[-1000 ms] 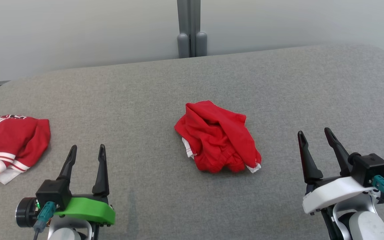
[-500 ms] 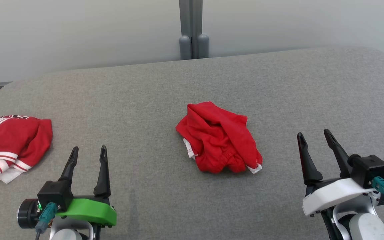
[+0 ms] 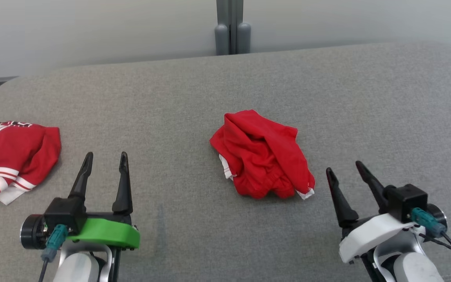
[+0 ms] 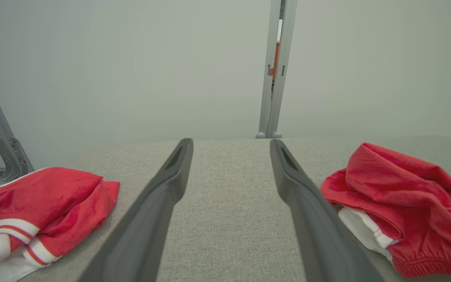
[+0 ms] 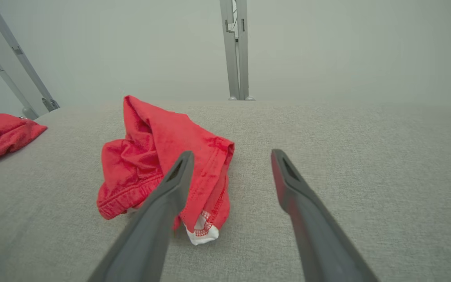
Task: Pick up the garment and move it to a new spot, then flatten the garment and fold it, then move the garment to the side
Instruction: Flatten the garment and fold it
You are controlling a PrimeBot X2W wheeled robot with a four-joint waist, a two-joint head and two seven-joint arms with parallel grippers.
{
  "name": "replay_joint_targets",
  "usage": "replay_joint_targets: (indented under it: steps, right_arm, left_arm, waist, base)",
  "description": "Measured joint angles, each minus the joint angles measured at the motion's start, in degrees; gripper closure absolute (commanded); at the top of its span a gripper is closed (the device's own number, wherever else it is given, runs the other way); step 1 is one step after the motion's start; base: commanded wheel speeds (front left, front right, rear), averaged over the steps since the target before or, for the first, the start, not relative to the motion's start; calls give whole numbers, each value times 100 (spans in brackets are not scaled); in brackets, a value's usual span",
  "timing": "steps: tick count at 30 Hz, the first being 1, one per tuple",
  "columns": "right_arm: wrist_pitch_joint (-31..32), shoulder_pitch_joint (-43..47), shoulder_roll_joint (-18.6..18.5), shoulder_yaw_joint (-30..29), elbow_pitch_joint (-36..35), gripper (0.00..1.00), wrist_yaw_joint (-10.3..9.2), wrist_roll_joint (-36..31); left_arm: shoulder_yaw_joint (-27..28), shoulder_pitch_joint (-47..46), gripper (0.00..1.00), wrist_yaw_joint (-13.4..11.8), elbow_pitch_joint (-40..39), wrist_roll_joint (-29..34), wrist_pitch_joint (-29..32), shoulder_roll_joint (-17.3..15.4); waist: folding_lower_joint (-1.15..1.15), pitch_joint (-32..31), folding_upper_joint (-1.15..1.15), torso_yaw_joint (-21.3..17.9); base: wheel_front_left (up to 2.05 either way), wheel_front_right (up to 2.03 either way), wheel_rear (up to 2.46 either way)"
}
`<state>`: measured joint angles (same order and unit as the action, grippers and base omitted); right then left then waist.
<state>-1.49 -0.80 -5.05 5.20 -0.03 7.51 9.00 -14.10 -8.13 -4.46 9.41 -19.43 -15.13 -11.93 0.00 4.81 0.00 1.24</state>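
My head camera looks down on the grey surface (image 3: pixel 170 98); both wrist cameras look low along it toward the wall (image 4: pixel 131 78), sharing the garment (image 3: pixel 262 156).

You see a red garment (image 3: pixel 264 154) with white edging on a grey surface (image 3: pixel 163 113). The left shirt (image 3: pixel 18 152) is red with white stripes.

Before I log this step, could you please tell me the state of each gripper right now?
Left gripper: open, holding nothing.
Right gripper: open, holding nothing, not touching the crumpled red garment.
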Motion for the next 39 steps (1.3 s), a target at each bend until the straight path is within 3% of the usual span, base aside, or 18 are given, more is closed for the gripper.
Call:
replay_joint_targets:
  steps: [5,13,14,15,16,17,28,34,39]
  right_arm:
    - [38,-111,-91,504,537,0,0,91]
    - [-191,-498,-145,691,1258,0,0,-19]
    - [-225,-545,-155,697,1285,34,0,-33]
    - [-270,-595,-168,712,1307,53,0,-56]
    - [-298,-637,-180,727,1326,96,0,-73]
    - [-348,-665,-189,737,1327,100,0,-90]
    - [-609,-1019,-224,527,495,100,0,-1]
    - [-581,-1410,-280,-402,378,100,1,46]
    - [-503,-1478,-327,-1226,821,100,1,104]
  left_arm:
    - [20,-227,0,23,-129,122,-1,68]
    - [144,-417,0,45,-194,237,0,208]
    - [165,-424,0,51,-196,238,0,213]
    - [186,-427,0,53,-196,250,0,223]
    - [207,-428,0,75,-194,265,0,233]
    - [221,-433,0,88,-193,278,0,243]
    - [343,-495,0,198,-169,432,0,382]
    - [409,-563,0,244,-188,494,0,434]
    - [452,-582,0,292,-190,537,0,488]
  waist:
    - [0,329,0,79]
    - [0,829,0,182]
    - [0,866,0,186]
    - [0,907,0,188]
    - [0,939,0,187]
    - [0,958,0,184]
    - [0,944,0,95]
    - [0,1024,0,89]
    - [0,1093,0,115]
  base:
    - [0,0,0]
    - [0,0,0]
    - [0,0,0]
    - [0,0,0]
    - [0,0,0]
    - [0,0,0]
    - [0,0,0]
    - [0,0,0]
    - [0,0,0]
